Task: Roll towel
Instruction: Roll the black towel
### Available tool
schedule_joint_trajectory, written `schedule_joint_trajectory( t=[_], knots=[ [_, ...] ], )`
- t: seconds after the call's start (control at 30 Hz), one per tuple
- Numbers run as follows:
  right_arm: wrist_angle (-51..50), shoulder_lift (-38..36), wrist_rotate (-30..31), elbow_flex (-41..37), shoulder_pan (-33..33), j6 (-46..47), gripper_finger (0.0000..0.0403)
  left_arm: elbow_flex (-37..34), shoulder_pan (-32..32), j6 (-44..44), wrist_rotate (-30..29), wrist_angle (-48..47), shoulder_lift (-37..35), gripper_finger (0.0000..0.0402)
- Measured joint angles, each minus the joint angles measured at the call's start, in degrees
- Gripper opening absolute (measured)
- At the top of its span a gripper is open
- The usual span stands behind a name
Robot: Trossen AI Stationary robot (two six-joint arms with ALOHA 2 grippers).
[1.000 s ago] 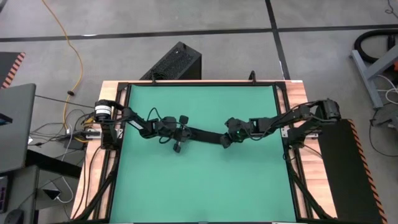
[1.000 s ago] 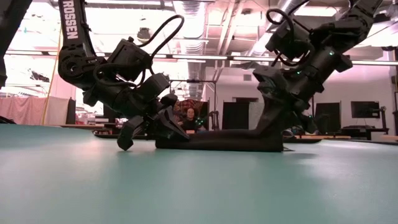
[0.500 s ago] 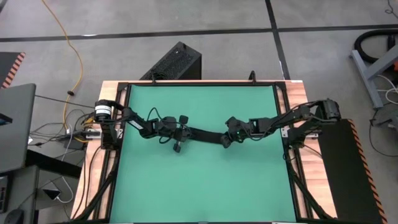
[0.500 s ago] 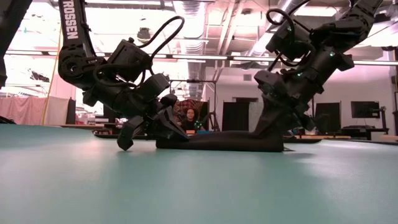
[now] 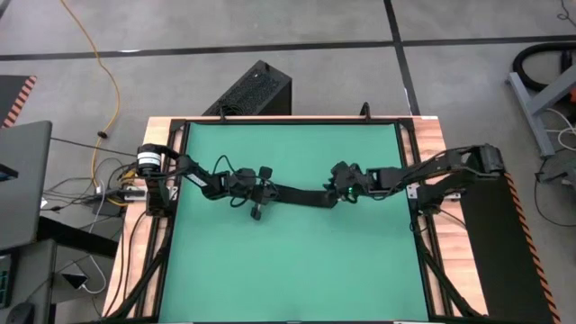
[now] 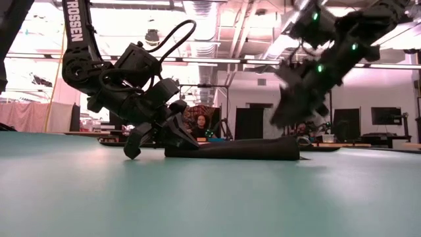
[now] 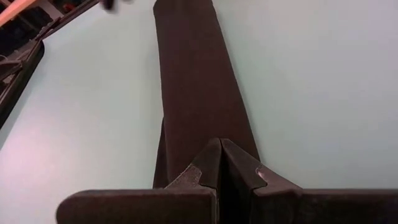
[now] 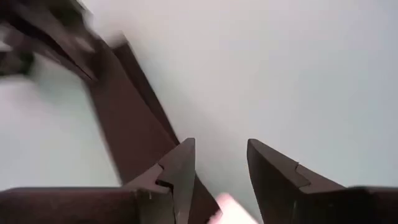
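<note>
Near edge of the green mat (image 5: 288, 270) is bare. Mid-tabletop the towel (image 5: 297, 194) lies as a long narrow band, running left-right between the two arms, flat on the mat. Low view shows it as a low dark strip (image 6: 230, 149), slightly thicker at its right end. Left claw (image 5: 258, 200) sits at the band's left end, fingers together; wrist view shows the tips (image 7: 219, 165) closed right over the cloth, probably pinning or pinching that end so the band can't slide. Whether cloth is actually between the tips, can't tell. Right claw (image 5: 340, 191) is at the band's right end, fingers apart, off the cloth and above it in the low view (image 6: 289, 105), holding nothing. Its wrist view shows the towel (image 8: 124, 124) running away from the open fingers (image 8: 180, 171). My read: band is folded but no roll started; right end is free, left end anchored. Beyond the tabletop, a person sits in the room behind (image 6: 200, 123).
</note>
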Motion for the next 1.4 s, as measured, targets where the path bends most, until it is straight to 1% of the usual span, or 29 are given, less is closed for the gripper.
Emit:
schedule_joint_trajectory(
  t=[0.07,0.13,0.23,0.3,0.43,0.67,0.77,0.87,0.93,1.0,1.07,1.17,1.2,1.3,1.4],
  knots=[
    [2.3,-2.5,0.2,0.0,0.6,-2.5,0.0164,0.0,0.0,0.0,0.0,0.1,0.0,0.0],
    [4.3,-3.4,1.4,0.0,2.2,-5.0,0.0161,0.0,0.0,0.0,0.0,0.3,0.0,0.0],
    [8.0,-1.4,3.7,-0.4,4.5,-9.3,0.0153,0.0,0.0,-0.1,0.0,0.4,0.0,0.0],
    [9.5,1.0,4.2,-0.5,5.5,-10.4,0.0146,0.0,0.0,-0.3,0.0,0.4,0.0,0.0],
    [12.7,6.3,4.8,-0.5,5.8,-9.7,0.0135,0.0,0.0,-0.5,-0.1,0.3,0.0,0.0],
    [12.5,14.1,4.9,-0.5,6.8,-4.0,0.0133,-0.1,0.0,-0.9,-0.6,0.3,0.0,0.0],
    [12.6,16.7,6.8,-0.3,8.1,-2.3,0.0133,-0.1,0.0,-2.3,-1.0,0.6,-0.2,0.0],
    [12.9,19.5,8.5,-0.2,9.0,-1.2,0.0133,-0.1,-0.4,-3.9,-1.6,0.3,-2.1,0.0],
    [12.8,21.2,8.7,-0.2,9.5,-1.2,0.0133,-0.2,-0.8,-5.3,-2.7,-0.7,-4.3,0.0],
    [13.2,22.8,9.2,-0.2,10.1,-1.0,0.0133,-0.3,-1.0,-5.6,-2.4,-1.2,-6.2,0.0],
    [13.6,24.0,10.5,-0.1,10.6,-1.0,0.0133,-0.2,0.0,-9.0,0.0,0.9,-7.0,0.0],
    [13.9,24.6,12.5,-0.1,11.4,-1.0,0.0133,-1.4,3.3,-17.4,7.8,7.7,-5.5,0.0],
    [13.9,24.6,13.2,-0.1,11.6,-1.1,0.0133,-1.9,4.0,-19.1,9.0,10.4,-4.8,0.0],
    [14.3,24.3,14.2,-0.3,12.0,-2.5,0.0133,-2.7,4.9,-21.1,9.7,16.3,-2.1,0.0],
    [14.8,24.1,14.2,-0.4,11.7,-3.2,0.0133,-2.3,3.5,-21.1,11.5,17.6,1.7,0.0]
  ],
)
